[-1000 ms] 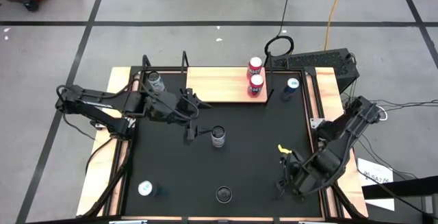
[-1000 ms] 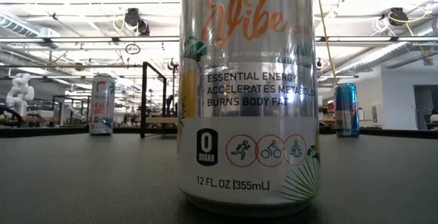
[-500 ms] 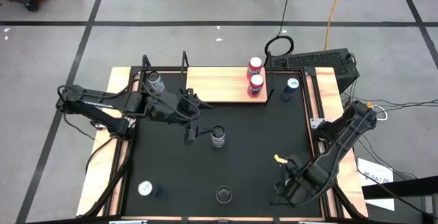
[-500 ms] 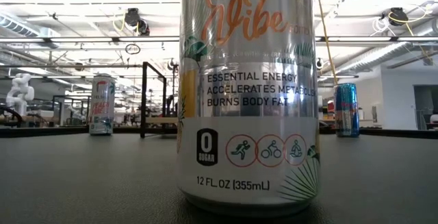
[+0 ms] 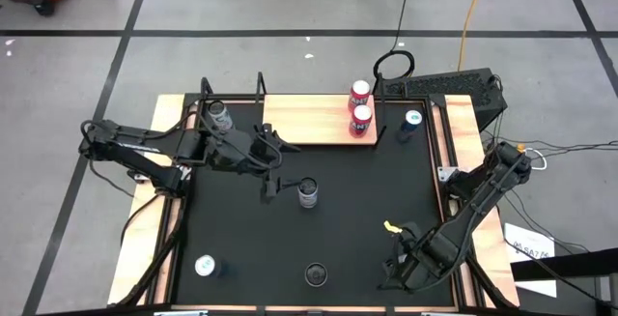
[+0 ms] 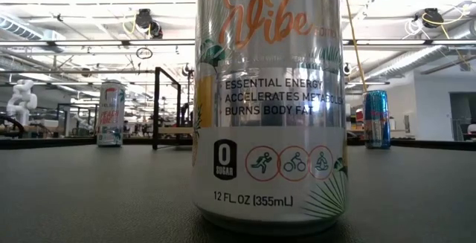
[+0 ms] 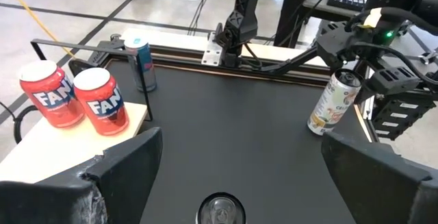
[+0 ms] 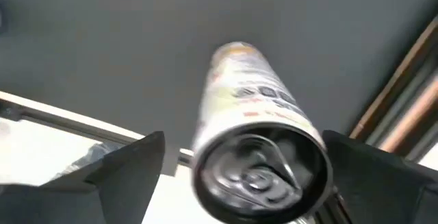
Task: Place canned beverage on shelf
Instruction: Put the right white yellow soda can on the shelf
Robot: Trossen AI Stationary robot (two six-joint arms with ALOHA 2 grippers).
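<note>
The shelf [image 5: 309, 120] is a light-wood board at the table's far side, with two red cans [image 5: 361, 105] standing at its right end. My left gripper [image 5: 273, 183] is open at mid table, level, with a silver can [image 5: 308, 192] standing just ahead of its fingers; the can's top shows in the left wrist view [image 7: 220, 210]. My right gripper [image 5: 398, 270] is open at the near right of the black mat. Its fingers stand on either side of an upright silver can [image 8: 260, 148] without touching it; this can also shows in the left wrist view [image 7: 333, 103].
A blue can [image 5: 412, 123] stands on the mat right of the shelf, and a silver can [image 5: 220, 115] at the shelf's left end. Two more cans stand near the front edge, at left [image 5: 205, 266] and centre [image 5: 315, 275]; the centre one fills the low view [image 6: 268, 102].
My right gripper has gone toward the table's near edge and a little to the left, staying open. The left arm and all cans have kept still.
</note>
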